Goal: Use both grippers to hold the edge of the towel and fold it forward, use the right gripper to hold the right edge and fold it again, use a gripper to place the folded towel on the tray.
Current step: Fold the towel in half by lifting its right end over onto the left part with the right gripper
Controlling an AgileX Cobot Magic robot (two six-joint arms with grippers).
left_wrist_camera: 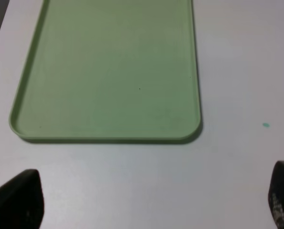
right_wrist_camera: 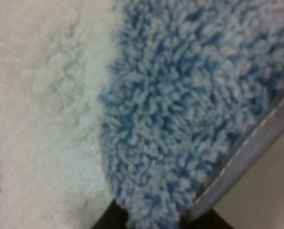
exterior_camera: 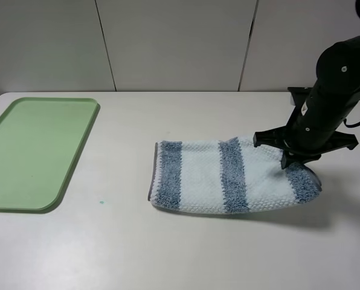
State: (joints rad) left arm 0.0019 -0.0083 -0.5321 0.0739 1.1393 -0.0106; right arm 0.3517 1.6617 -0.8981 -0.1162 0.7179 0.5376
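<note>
The towel (exterior_camera: 216, 176) lies folded in the middle of the table, its blue-grey stripes running front to back. My right gripper (exterior_camera: 292, 162) is shut on its right edge (exterior_camera: 307, 181), which is raised a little off the table. The right wrist view shows the blue-grey stripe (right_wrist_camera: 189, 95) and grey hem (right_wrist_camera: 247, 152) up close, pinched at my black fingertips (right_wrist_camera: 116, 217). The light-green tray (exterior_camera: 35, 151) lies empty at the far left. My left gripper (left_wrist_camera: 149, 210) is open and empty above the table, near the tray's (left_wrist_camera: 108, 71) short edge; it is out of the high view.
A small green speck (exterior_camera: 101, 202) marks the table between tray and towel; it also shows in the left wrist view (left_wrist_camera: 266, 125). A white panelled wall (exterior_camera: 180, 42) runs behind the table. My right arm (exterior_camera: 337, 90) stands over the table's right side.
</note>
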